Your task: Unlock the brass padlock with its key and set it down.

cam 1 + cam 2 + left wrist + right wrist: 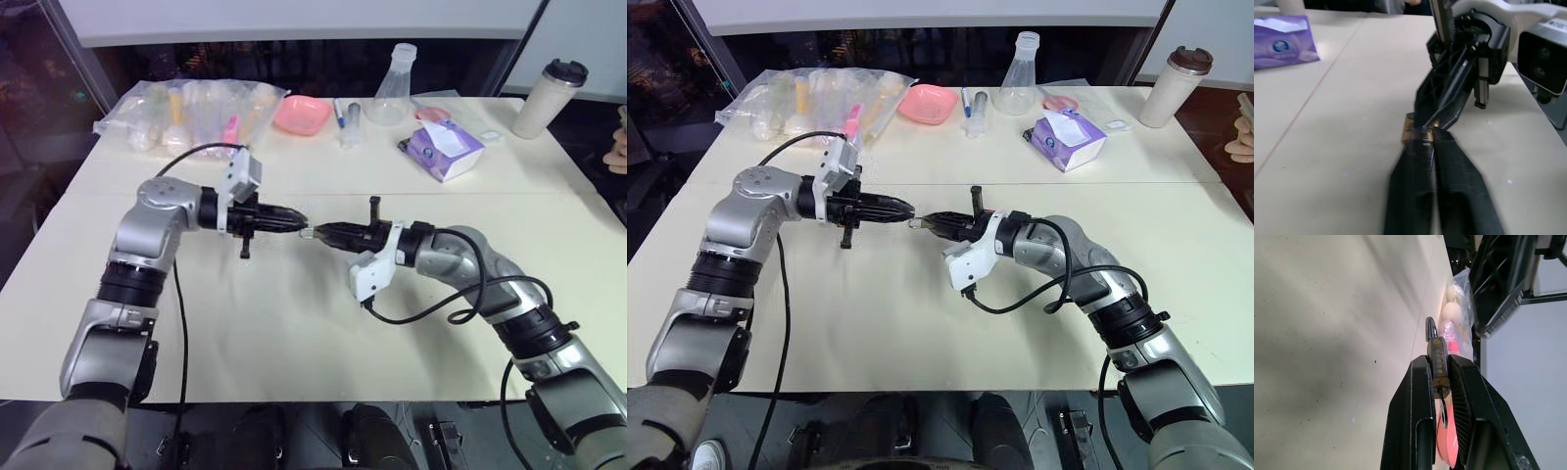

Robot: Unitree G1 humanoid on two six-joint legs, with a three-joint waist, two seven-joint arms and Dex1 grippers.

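The two grippers are almost tip to tip above the middle of the table (294,323). My right gripper (319,233) is shut on the brass padlock (1438,363), clamping its body flat between the fingers with the silvery shackle (1429,328) sticking out past the tips. A thin silvery piece that looks like the key (1443,412) hangs from the body's other end, between the fingers. My left gripper (297,226) is shut, its tips near the padlock (1408,129) but clear of it.
At the back of the table lie a clear plastic bag of items (191,113), a pink bowl (301,115), a glass flask (392,86), a purple tissue pack (446,149) and a lidded tumbler (549,98). A person's hand (619,147) rests at the right edge.
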